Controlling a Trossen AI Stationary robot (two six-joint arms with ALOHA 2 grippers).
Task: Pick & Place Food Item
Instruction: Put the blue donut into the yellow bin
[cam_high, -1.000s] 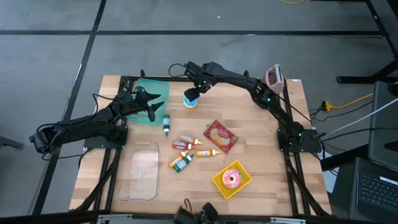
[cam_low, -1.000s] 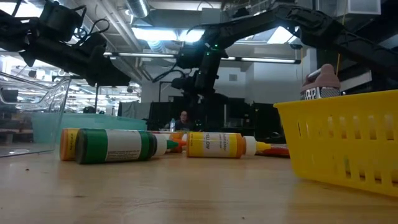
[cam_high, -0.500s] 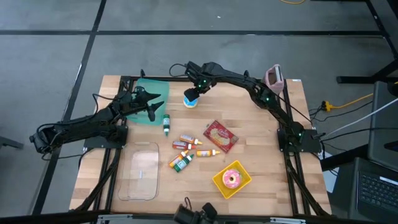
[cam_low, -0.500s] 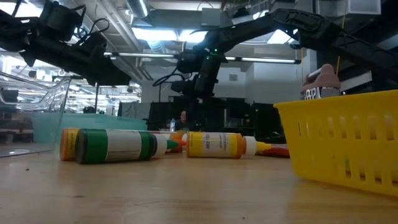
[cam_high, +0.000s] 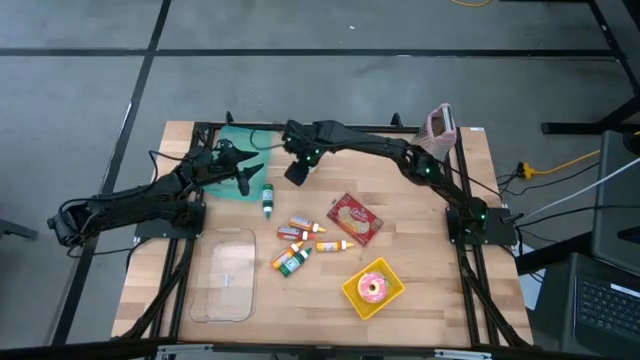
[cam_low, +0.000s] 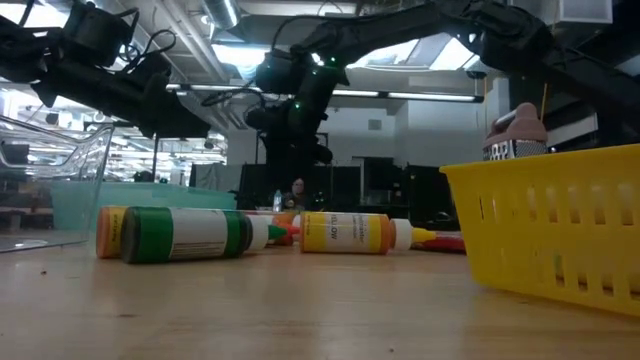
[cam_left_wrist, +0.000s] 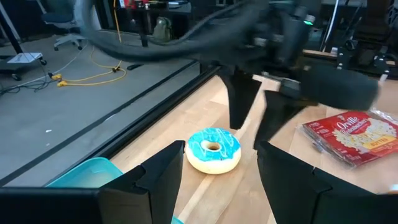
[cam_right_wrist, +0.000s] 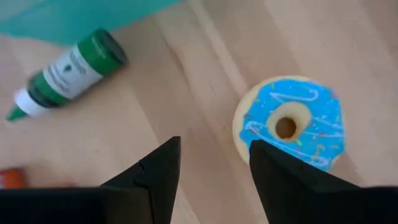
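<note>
Right gripper (cam_high: 297, 170) is hanging over the table just beside the blue donut (cam_right_wrist: 289, 124), fingers standing apart with nothing between them. The donut is lying flat on the bare wood, close to the teal tray (cam_high: 232, 153); from above the arm is covering it, so its spot is read from the two wrist views. The green bottle (cam_right_wrist: 65, 73) is lying on its side near the donut, on the tray side.

Left gripper (cam_high: 240, 165) is waiting over the teal tray, fingers also apart and empty, facing the donut (cam_left_wrist: 213, 149).

Judgement: the pick is not yet made; the right fingers are sitting off to one side of the donut rather than straddling it.

Risks from here:
- Closing from this offset could catch only the rim and push the donut across the wood instead of lifting it.
- A sideways correction low to the table could knock the green bottle and set it rolling.
- Both arms are crowding the tray corner, so a swing toward the tray could bring them into contact.
</note>
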